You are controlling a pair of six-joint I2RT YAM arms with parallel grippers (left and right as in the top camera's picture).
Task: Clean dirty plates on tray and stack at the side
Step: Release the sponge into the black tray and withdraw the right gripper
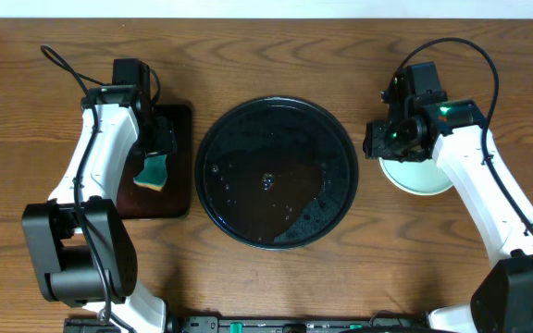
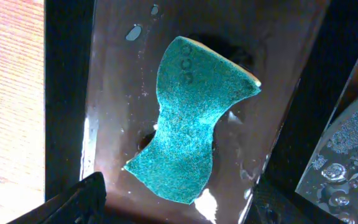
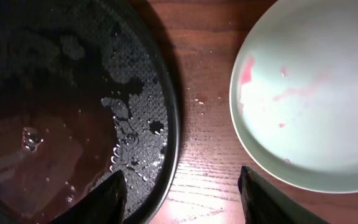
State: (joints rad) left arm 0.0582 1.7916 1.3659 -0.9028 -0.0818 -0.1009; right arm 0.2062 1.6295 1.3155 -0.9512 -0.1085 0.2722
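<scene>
Hovering low over the table (image 3: 197,81), the right gripper (image 3: 181,177) is partly open, gripping nothing. Pale blue-green plate (image 3: 309,93) sits on the wood just ahead of it and off to one side, red smears across its face; can't tell if others lie under it. Round tray (image 3: 73,93) is ahead on the other side, black, glossy, wet with puddles and beads, a strip of wood between tray and plate. Left gripper (image 2: 180,183) is spread, jaws apart and holding nothing, right above a teal sponge (image 2: 194,112). Sponge lies flat on the small tray (image 2: 110,93), wet, directly beneath and between the jaws; contact unclear.
</scene>
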